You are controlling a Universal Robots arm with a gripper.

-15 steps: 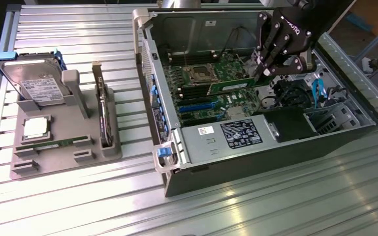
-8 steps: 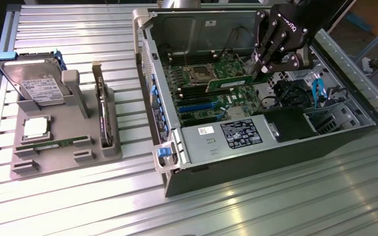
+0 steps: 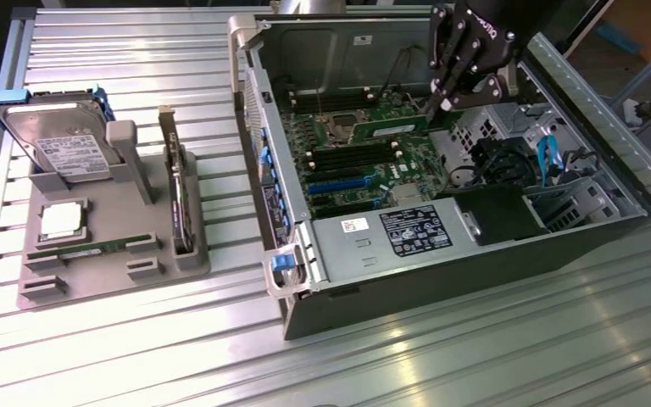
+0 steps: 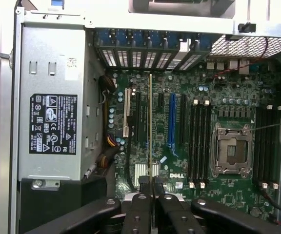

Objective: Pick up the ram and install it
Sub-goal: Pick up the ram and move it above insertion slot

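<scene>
Leftward, the grey moulded plastic holder (image 3: 99, 288) is presenting spare parts. To its right, the open black tower computer case (image 3: 439, 280) is lying on its side, exposing the green motherboard (image 3: 348, 161). Over it, the long thin green ram stick (image 3: 385, 130) is hanging edge-down, seemingly lined up parallel to the memory slots. The black gripper (image 3: 433, 110) is pinching it between closed fingers, and the arm is reaching steeply down from the far right.

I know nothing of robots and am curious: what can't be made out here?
1. Wrist view: the ram stands edge-on, so its chips are hidden.
2. Exterior view: the fingers cover part of the ram; whether it touches a memory slot can't be told.
3. Wrist view: the power supply label has print too small to read.
</scene>
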